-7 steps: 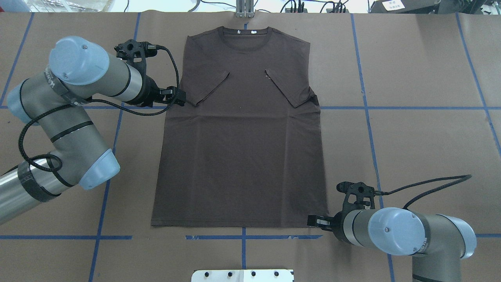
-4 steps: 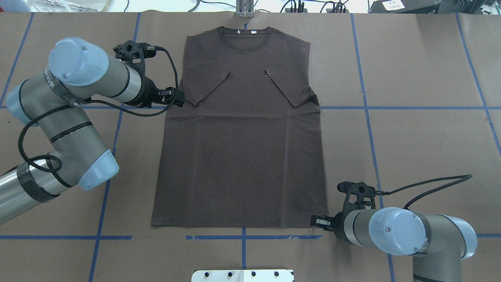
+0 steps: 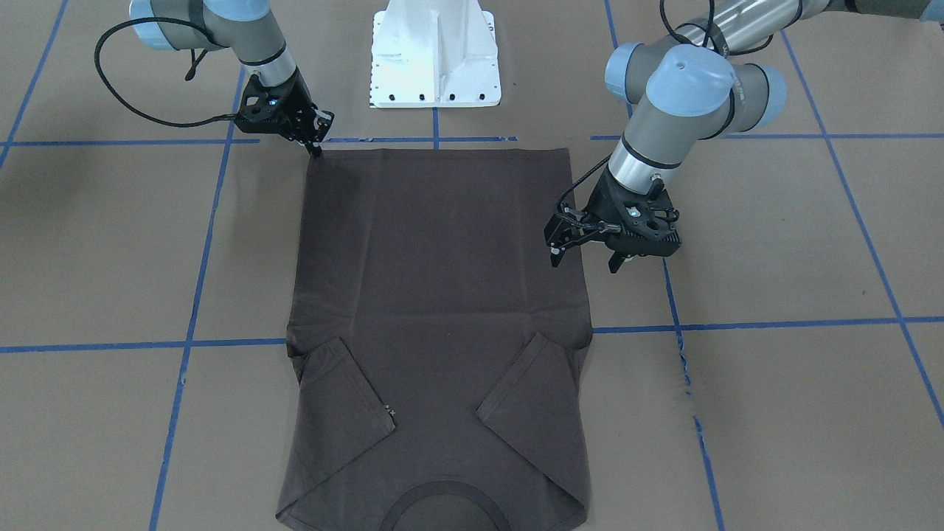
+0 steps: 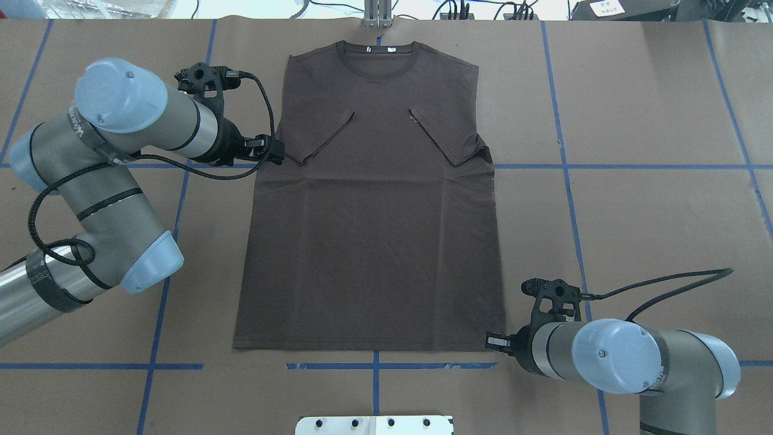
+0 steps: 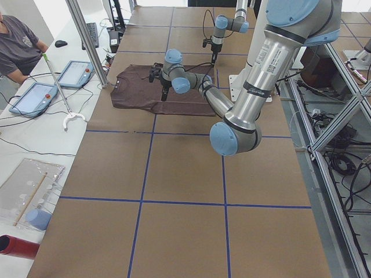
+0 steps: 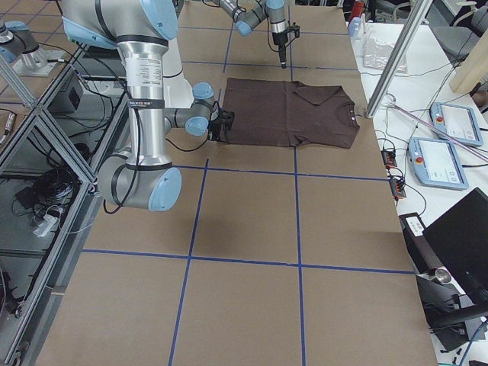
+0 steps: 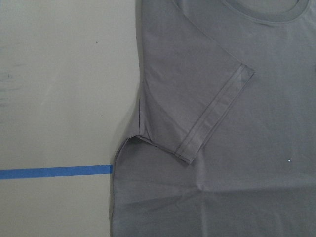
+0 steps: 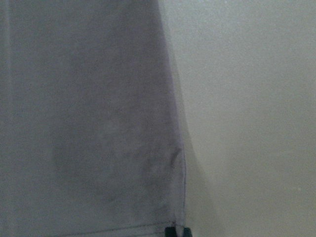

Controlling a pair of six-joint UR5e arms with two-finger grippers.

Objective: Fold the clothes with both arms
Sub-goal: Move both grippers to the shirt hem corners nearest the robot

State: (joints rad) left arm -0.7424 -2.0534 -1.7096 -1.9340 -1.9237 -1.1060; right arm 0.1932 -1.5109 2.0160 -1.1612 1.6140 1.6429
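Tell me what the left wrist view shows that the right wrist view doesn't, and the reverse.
Only the left wrist view: a sleeve folded in over the body, part of the ribbed collar, and a strip of blue tape on the table.
Only the right wrist view: the bottom hem corner, close up and blurred, with the tips of the right tool at the frame's lower edge.
Both: a side edge of the T-shirt lying flat against the bare table.
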